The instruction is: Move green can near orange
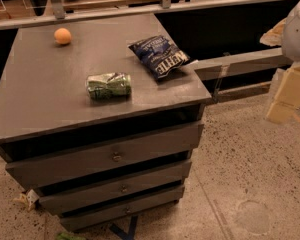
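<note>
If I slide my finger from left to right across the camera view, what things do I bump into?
orange → green can → dark blue chip bag, all on the grey cabinet top → gripper, out past the cabinet's right side.

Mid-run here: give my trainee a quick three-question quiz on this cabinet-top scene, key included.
1. True or false: the green can stands upright on the cabinet top.
2. Which thing is off the cabinet, out to its right above the floor? A) the orange B) the chip bag C) the gripper
3. In which corner of the cabinet top does the orange sit?

Key:
1. False. The can lies on its side.
2. C. The gripper is at the right edge of the view, apart from everything on the top.
3. The far left corner.
</note>
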Controlling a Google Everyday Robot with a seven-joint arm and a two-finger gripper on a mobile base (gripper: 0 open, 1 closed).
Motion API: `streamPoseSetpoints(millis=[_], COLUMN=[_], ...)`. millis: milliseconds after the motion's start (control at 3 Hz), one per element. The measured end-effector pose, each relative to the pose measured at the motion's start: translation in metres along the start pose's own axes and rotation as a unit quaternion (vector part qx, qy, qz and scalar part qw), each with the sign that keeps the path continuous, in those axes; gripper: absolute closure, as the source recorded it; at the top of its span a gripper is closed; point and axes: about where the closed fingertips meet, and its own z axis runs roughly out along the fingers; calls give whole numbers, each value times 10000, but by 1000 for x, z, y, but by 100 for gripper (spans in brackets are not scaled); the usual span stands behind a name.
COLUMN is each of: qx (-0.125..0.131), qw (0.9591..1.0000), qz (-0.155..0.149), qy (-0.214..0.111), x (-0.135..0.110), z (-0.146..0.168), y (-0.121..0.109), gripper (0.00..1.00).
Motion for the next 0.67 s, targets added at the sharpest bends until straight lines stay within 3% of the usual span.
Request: streamPoseSetpoints(millis=[333, 667], qx=[1, -46], qw=[10000, 9990], qz=[0, 3], qy=[0, -454], x=[0, -16], z=[0, 3], y=[0, -4], gripper=[0, 0])
